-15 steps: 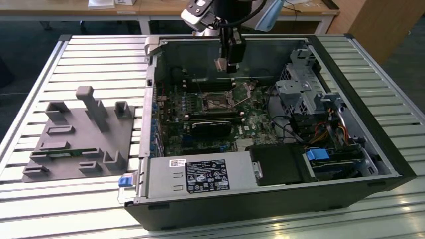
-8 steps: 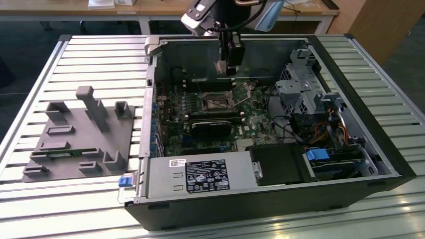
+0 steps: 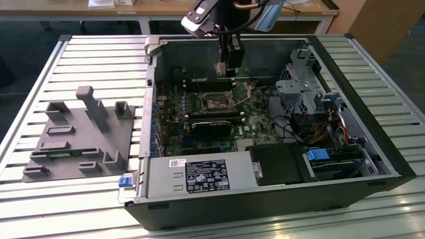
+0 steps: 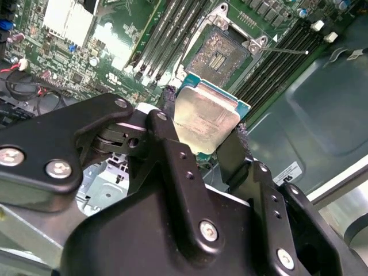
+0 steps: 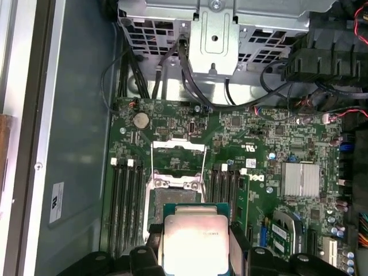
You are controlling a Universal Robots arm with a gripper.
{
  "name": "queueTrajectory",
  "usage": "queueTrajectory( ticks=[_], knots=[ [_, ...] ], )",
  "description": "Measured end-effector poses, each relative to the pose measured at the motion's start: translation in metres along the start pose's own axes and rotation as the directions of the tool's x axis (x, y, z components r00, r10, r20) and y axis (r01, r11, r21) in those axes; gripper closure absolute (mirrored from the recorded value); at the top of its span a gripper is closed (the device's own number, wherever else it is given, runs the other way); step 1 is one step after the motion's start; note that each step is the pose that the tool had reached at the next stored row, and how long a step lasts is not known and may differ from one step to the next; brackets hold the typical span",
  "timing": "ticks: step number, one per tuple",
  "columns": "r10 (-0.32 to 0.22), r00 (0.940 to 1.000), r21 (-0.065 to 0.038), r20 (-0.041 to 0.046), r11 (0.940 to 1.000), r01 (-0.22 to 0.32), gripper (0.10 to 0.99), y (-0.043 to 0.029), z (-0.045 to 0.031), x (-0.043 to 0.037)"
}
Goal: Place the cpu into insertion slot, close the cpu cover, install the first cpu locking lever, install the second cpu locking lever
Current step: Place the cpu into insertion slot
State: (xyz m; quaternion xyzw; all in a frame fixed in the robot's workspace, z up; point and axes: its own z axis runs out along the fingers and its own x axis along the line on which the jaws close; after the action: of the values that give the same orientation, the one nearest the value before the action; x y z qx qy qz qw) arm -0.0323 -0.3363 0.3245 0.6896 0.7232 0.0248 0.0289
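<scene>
**A:** Log entry. What is your pincer doing?

**Me:** My pincer [image 4: 204, 129] is clamped on the cpu [image 4: 208, 112]. My black fingers [image 4: 168, 105] press on two opposite edges of it. The dull silver-grey top faces the camera, with a thin green rim showing around it. In the second wrist view the chip sits at a tilt.

**A:** Where is the chip relative to the socket?

**Me:** It is held up off the motherboard [image 5: 259, 138] and is not seated. In the first wrist view it hangs just beside the insertion slot [image 5: 175, 192] and overlaps the slot's nearer edge in the picture. The slot's contact field is bare. In the exterior view my pincer [image 3: 229, 69] hangs inside the open computer case [image 3: 265, 209], well above the board, with the slot [image 3: 218, 103] below it.

**A:** And the cover?

**Me:** The cpu cover [image 5: 177, 146] is swung open on the side of the slot away from the chip. Green board shows through its window.

**A:** What else is around?

**Me:**
- Long black memory slots [image 5: 129, 198] flank the insertion slot on both sides.
- The power supply [image 3: 189, 177] fills the near end of the case in the exterior view.
- A grey fixture [image 3: 79, 134] lies on the slatted table [image 3: 99, 50], right beside the case, on the exterior view's left.
</scene>
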Motion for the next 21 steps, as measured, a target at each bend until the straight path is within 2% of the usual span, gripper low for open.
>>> queueTrajectory(
  ticks=[4, 9, 14, 15, 21],
  knots=[
    [0.003, 1.0, 0.001, 0.002, 1.0, -0.003, 0.549, -0.0003, 0.0041, 0.0006],
    [0.019, 0.9998, 0.0, 0.003, 0.9998, -0.019, 0.549, -0.0008, 0.0127, 0.0035],
    [0.02, 0.9998, 0.001, 0.0028, 0.9998, -0.02, 0.549, -0.0015, 0.0173, 0.0036],
    [0.02, 0.9998, 0.001, 0.0027, 0.9998, -0.02, 0.549, -0.0021, 0.0242, 0.004],
    [0.02, 0.9998, 0.001, 0.0027, 0.9998, -0.02, 0.549, -0.0028, 0.0334, 0.0043]
  ],
)
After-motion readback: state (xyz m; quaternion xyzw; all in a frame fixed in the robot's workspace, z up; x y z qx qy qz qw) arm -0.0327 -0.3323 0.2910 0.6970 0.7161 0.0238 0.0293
